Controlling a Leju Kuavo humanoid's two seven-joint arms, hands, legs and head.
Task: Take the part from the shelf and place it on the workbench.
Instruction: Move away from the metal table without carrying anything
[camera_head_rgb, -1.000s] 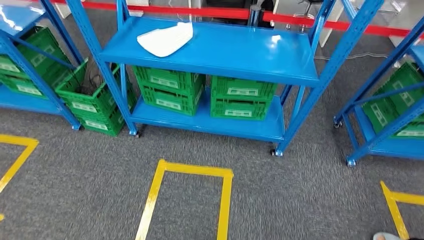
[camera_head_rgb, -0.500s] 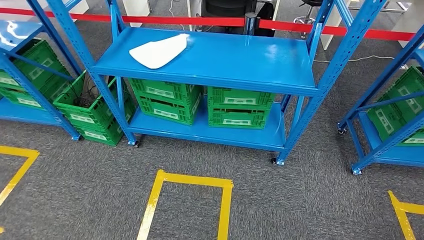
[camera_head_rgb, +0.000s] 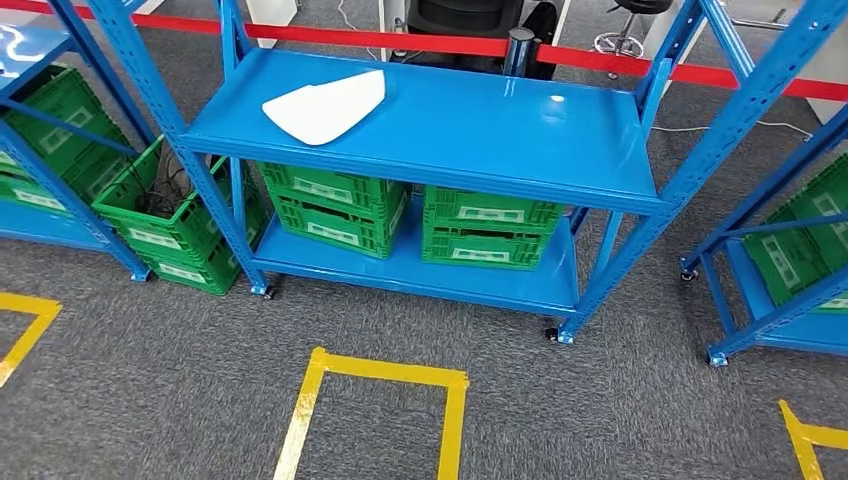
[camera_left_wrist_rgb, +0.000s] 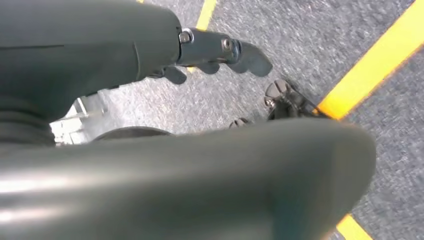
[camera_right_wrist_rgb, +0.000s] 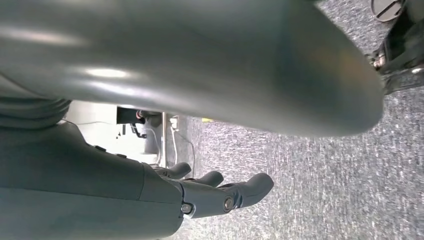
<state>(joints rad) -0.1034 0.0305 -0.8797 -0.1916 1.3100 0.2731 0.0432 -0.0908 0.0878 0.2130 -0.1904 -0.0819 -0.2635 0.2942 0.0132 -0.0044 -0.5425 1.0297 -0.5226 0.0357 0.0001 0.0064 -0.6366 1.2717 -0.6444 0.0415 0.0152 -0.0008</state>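
Looking down from my head, I see the part (camera_head_rgb: 325, 105), a flat white piece, lying on the top board of the blue shelf (camera_head_rgb: 470, 130), toward its left end and reaching across most of its depth. Under that board stand green crates (camera_head_rgb: 340, 205) on the lower level, and more crates sit in the racks to either side. Yellow tape (camera_head_rgb: 375, 375) marks a box on the grey carpet in front of the shelf, and a red barrier (camera_head_rgb: 430, 42) runs behind it.

My wrist cameras give what the head view leaves out. My left hand (camera_left_wrist_rgb: 220, 52) hangs over the carpet beside a yellow line, fingers stretched out loosely and holding nothing. My right hand (camera_right_wrist_rgb: 225, 192) hangs over plain grey carpet, fingers likewise extended and apart, nothing in them. Both hands are well away from the part.
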